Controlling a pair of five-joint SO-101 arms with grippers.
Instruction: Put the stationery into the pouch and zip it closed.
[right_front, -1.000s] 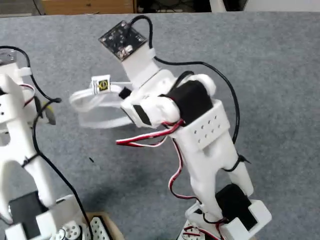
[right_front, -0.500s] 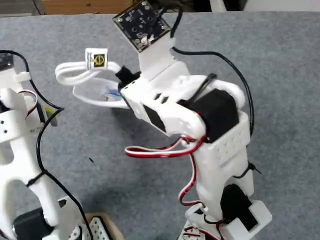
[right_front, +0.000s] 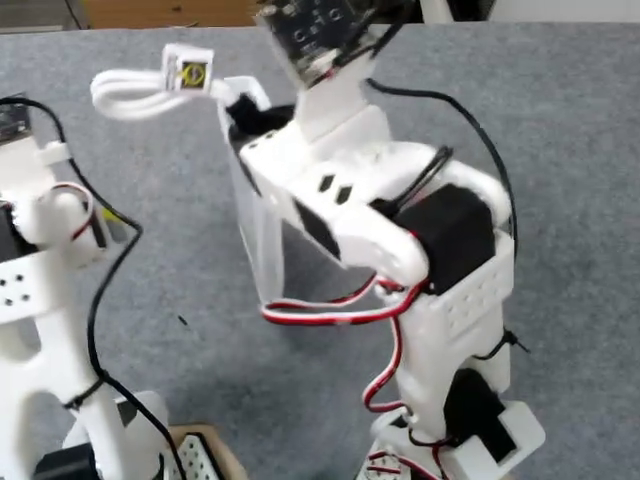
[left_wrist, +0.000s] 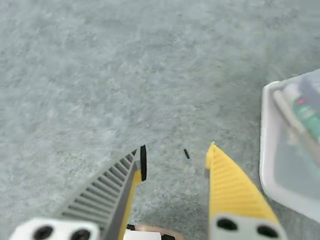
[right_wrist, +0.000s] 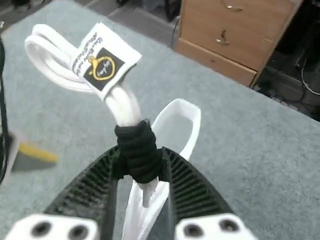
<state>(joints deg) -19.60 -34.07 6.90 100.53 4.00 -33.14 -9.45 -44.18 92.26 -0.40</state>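
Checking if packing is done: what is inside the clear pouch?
Inside the clear pouch a green-labelled item and a pale stick show. The rest is hidden behind the right arm or cut off by the frame's edge.

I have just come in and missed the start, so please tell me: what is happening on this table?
The right hand is shut on the black-wrapped end of a white strap and holds it up, so the clear pouch hangs down from it over the grey table. The left hand is open and empty, low over the table near the pouch. Some stationery is inside the pouch. I cannot tell whether the zip is closed.
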